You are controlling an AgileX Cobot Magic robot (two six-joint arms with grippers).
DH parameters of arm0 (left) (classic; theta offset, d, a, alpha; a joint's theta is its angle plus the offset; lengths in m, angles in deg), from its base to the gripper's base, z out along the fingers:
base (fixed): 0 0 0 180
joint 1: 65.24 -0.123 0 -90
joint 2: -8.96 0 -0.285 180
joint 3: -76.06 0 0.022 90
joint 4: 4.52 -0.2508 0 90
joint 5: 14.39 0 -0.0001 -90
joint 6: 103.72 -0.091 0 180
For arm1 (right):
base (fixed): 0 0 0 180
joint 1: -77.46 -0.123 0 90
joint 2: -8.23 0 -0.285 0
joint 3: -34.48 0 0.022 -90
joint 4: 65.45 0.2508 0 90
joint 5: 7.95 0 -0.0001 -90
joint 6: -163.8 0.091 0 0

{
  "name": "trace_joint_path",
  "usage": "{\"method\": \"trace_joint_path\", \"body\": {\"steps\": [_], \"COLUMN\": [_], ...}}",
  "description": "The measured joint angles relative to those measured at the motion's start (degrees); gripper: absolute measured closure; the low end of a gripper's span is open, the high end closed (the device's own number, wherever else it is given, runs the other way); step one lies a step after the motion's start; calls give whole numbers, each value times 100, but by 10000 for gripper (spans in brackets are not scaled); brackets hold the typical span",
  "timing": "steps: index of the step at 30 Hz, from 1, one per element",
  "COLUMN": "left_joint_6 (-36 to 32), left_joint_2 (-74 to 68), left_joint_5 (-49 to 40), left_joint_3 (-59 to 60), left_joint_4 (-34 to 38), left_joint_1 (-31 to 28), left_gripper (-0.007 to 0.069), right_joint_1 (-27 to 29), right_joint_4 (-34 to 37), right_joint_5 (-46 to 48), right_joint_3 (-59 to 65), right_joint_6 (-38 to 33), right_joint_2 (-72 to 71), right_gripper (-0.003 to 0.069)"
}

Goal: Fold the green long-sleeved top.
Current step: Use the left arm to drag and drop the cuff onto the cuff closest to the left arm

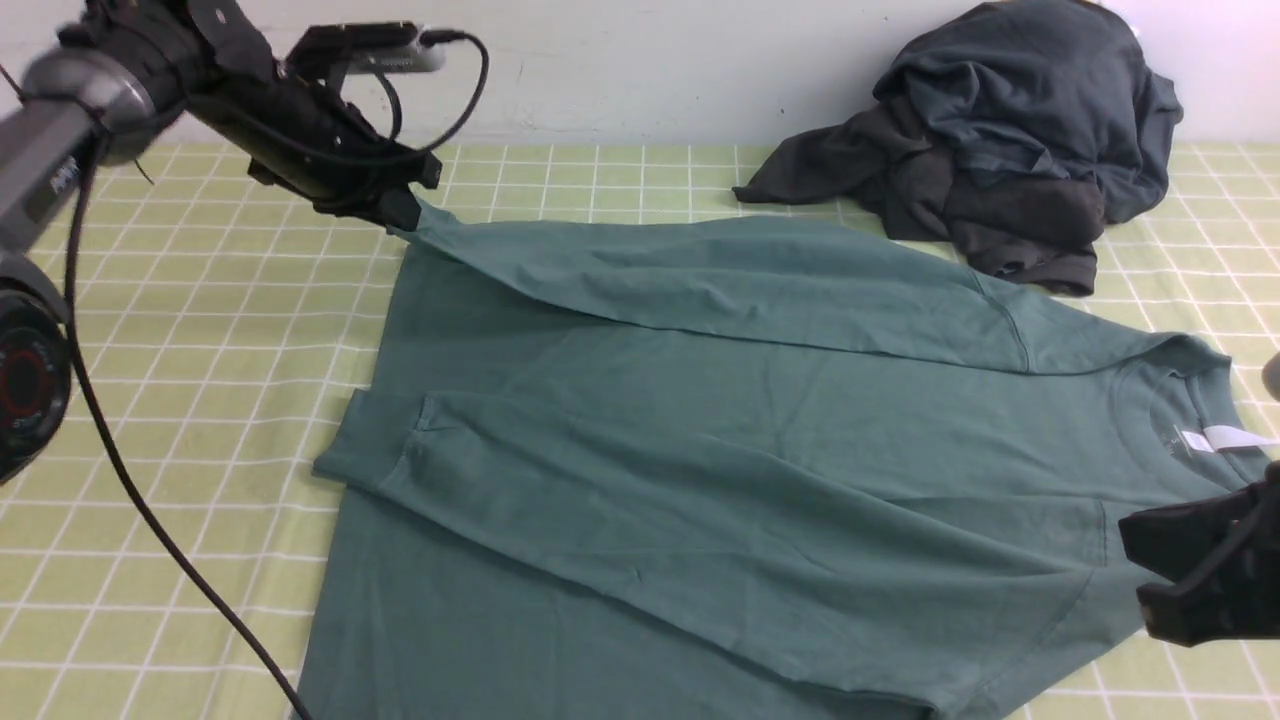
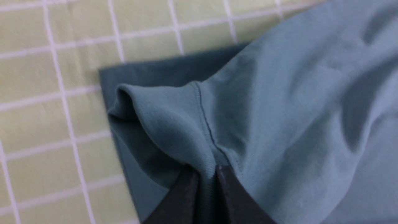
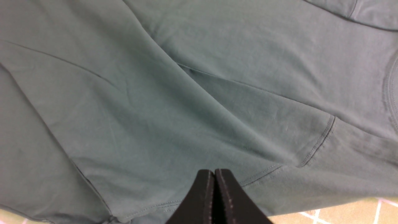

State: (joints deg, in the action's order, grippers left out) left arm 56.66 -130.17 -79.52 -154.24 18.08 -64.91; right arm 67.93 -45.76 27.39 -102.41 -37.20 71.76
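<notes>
The green long-sleeved top (image 1: 720, 420) lies spread over the checked table, neck and white label (image 1: 1225, 438) to the right. One sleeve is folded across its middle. My left gripper (image 1: 400, 212) is shut on the ribbed cuff (image 2: 174, 124) of the far sleeve, which it holds lifted at the top's far left corner; the left wrist view shows the rib pinched between the black fingers (image 2: 224, 186). Over the top's near right edge hovers my right gripper (image 3: 214, 172), its jaws pressed together with nothing in them; the front view shows this arm (image 1: 1200, 575) at the right border.
A dark charcoal-grey heap of clothes (image 1: 1000, 140) lies at the back right against the wall. The yellow-green checked cloth (image 1: 180, 330) covers the table. A black cable (image 1: 150, 520) hangs from the left arm across the near left.
</notes>
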Motion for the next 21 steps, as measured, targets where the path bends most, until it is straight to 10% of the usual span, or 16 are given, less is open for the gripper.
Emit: {"method": "trace_joint_path", "body": {"steps": [10,21], "left_joint_6": [905,962], "left_joint_2": [1542,1862], "left_joint_5": [-521,-158], "left_joint_3": [2217,3956], "left_joint_4": [-1689,-1839], "left_joint_1": [448,787], "left_gripper": [587,470], "right_joint_1": [0,0], "right_joint_4": [50,330], "right_joint_5": [37,74], "right_joint_3": [0,0], "right_joint_6": [0,-4], "right_joint_2": [19,19], "right_gripper": [673,673]}}
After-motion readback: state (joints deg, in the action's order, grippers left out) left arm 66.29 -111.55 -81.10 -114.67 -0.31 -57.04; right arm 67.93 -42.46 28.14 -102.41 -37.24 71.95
